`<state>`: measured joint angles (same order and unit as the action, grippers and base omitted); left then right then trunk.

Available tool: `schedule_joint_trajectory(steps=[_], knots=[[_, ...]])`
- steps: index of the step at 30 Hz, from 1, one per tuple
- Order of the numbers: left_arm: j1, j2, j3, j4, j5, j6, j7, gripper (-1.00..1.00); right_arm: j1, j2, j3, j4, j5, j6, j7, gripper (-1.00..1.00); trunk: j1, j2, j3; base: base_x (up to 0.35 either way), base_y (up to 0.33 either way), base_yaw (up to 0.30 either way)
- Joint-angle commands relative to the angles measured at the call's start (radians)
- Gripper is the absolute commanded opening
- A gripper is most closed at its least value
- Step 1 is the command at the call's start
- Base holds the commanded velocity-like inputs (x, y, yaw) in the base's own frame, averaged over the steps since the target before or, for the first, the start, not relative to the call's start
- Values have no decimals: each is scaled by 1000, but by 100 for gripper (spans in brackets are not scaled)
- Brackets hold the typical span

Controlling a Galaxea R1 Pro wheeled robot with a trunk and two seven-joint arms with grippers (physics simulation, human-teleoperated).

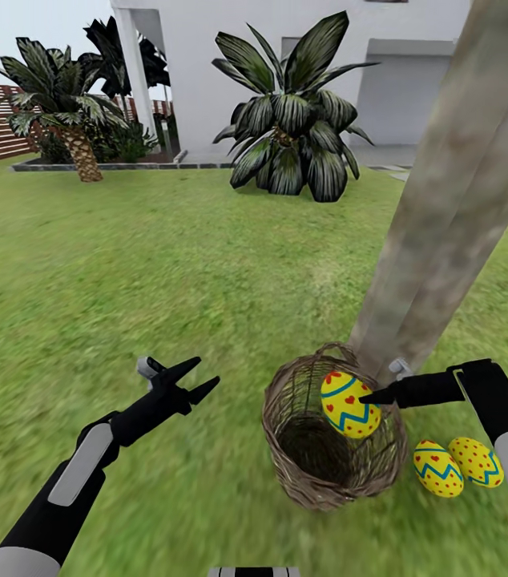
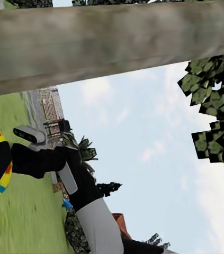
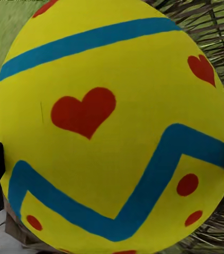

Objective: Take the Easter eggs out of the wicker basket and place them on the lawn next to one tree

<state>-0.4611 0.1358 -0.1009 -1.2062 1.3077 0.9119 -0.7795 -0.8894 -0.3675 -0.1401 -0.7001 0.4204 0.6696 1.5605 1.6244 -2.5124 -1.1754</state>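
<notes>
The right gripper (image 1: pixel 366 398) is clamped on the third egg (image 1: pixel 348 404), holding it above the basket (image 1: pixel 330 473), over the rim on the tree side. In the right wrist view the egg (image 3: pixel 112 127) sits between the finger pads. The other two eggs (image 1: pixel 454 466) lie on the lawn (image 1: pixel 166 280) just beside the basket, near the foot of the tree (image 1: pixel 454 192). The move seems to turn on putting the held egg into the basket. The left gripper (image 1: pixel 194 381), fingers apart and empty, hovers on the basket's far side from the tree.

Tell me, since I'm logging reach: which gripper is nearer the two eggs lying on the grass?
Right. The right gripper holds the third egg above the basket, near the two eggs; the left gripper hangs beyond the basket.
</notes>
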Motion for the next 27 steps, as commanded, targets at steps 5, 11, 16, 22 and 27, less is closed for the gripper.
schedule_joint_trajectory(steps=[5,11,16,22,27], knots=[[-1,1,-2,0,4,4,0,100,0,0,-4,-1,11,10,9,-100,-2,1,19,0,0,0],[-1,1,-2,0,5,4,0,100,0,-1,-4,-1,10,10,9,-100,-5,2,42,0,0,0],[-1,1,-1,0,5,4,0,100,0,-1,-4,0,9,10,9,-100,-7,3,61,0,0,0],[-1,2,-2,-1,7,7,-1,100,0,-1,-4,1,9,10,9,-100,-10,5,80,0,0,0],[-1,2,0,1,7,3,-8,100,1,0,-4,1,9,10,9,-100,-10,5,80,0,0,0]])
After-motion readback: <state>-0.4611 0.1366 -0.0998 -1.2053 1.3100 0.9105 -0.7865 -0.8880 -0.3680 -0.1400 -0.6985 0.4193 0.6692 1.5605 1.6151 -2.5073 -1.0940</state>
